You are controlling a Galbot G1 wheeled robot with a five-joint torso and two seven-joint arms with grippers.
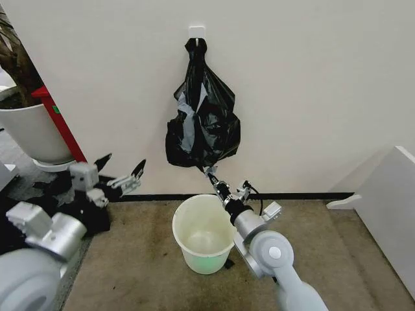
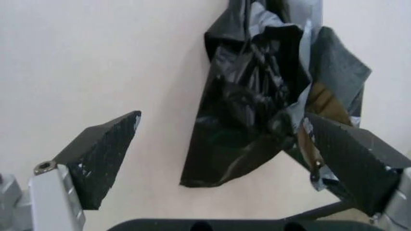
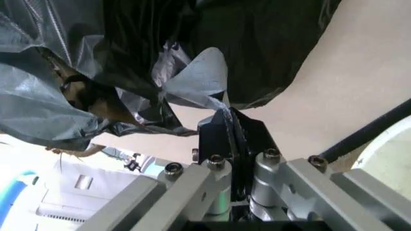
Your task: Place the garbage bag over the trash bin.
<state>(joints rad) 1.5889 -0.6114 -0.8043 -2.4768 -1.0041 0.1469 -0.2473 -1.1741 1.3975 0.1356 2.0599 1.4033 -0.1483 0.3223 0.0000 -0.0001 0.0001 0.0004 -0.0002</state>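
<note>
Right up close, the right gripper has its two black fingers squeezed tight together on a thin bottom corner of the bag. Seen from the head, this gripper reaches up just above the bin and pinches the lowest tip of the bag. That shiny black bag hangs from a small white hook on the wall, straight above the bin. It is crinkly and bunched up. Down on the brown floor, the white bin stands upright against the wall, and it looks pale green inside. To the left of the bin, the left gripper moves through the air with its fingers spread wide apart, holding nothing. It points toward the bag but does not touch it.
</note>
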